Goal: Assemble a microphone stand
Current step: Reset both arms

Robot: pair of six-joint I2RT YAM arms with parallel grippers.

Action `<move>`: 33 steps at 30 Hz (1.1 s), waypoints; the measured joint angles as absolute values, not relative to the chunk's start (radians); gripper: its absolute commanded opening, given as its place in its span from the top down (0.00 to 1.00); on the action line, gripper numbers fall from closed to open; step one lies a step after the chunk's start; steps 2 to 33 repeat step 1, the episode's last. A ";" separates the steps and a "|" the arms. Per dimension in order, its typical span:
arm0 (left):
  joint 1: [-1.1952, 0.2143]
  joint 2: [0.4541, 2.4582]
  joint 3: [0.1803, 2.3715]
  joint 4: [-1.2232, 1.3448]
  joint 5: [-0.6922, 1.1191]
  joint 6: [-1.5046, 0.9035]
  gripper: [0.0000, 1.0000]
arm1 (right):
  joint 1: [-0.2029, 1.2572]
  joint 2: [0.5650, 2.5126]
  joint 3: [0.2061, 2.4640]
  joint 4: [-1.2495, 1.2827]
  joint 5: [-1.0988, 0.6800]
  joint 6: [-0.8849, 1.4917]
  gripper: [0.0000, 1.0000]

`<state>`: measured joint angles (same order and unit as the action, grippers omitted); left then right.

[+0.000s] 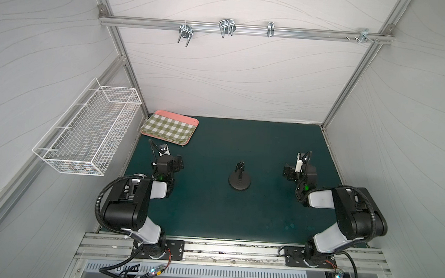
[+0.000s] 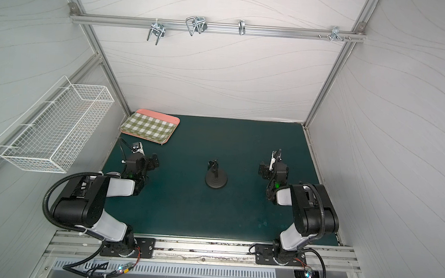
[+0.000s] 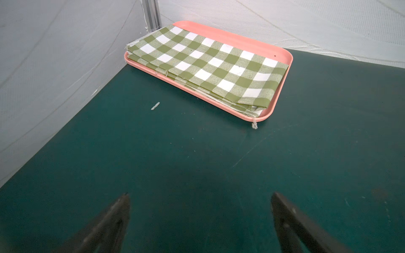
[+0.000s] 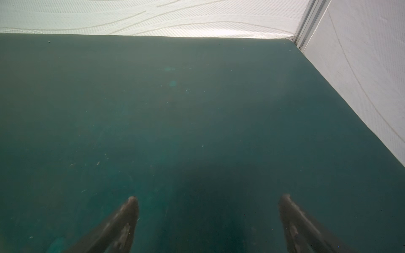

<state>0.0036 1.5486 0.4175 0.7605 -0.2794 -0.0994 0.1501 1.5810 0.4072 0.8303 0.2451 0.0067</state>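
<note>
The black microphone stand (image 1: pixel 239 179) (image 2: pixel 216 177) is upright at the middle of the green mat in both top views. Its thin rod rises from the round domed base (image 1: pixel 239 186), and the U-shaped clip (image 1: pixel 240 166) sits on top. My left gripper (image 1: pixel 179 164) (image 2: pixel 154 162) hovers well to the stand's left, open and empty. The right gripper (image 1: pixel 286 173) (image 2: pixel 262 172) is off to the stand's right, also open and empty. In the wrist views, the left gripper (image 3: pixel 199 195) and the right gripper (image 4: pixel 210 197) each show only bare mat between spread fingers. Neither wrist view shows the stand.
A pink tray (image 1: pixel 192 120) (image 3: pixel 241 41) holding a folded green-checked cloth (image 1: pixel 168 127) (image 3: pixel 208 65) lies in the back left corner. A white wire basket (image 1: pixel 88 130) hangs on the left wall. Metal hooks (image 1: pixel 225 27) hang from the back rail. White walls enclose the mat.
</note>
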 measured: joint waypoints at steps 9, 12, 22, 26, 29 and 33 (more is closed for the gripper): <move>0.004 1.549 0.417 0.760 -0.278 -0.099 0.00 | 0.150 1.581 0.407 0.830 0.245 0.007 0.01; 0.004 1.549 0.417 0.760 -0.278 -0.099 0.00 | 0.150 1.581 0.407 0.830 0.245 0.007 0.01; 0.004 1.549 0.417 0.760 -0.278 -0.099 0.00 | 0.150 1.581 0.407 0.830 0.245 0.007 0.01; 0.004 1.549 0.417 0.760 -0.278 -0.099 0.00 | 0.150 1.581 0.407 0.830 0.245 0.007 0.01; 0.004 1.549 0.417 0.760 -0.278 -0.099 0.00 | 0.150 1.581 0.407 0.830 0.245 0.007 0.01; 0.004 1.549 0.417 0.760 -0.278 -0.099 0.00 | 0.150 1.581 0.407 0.830 0.245 0.007 0.01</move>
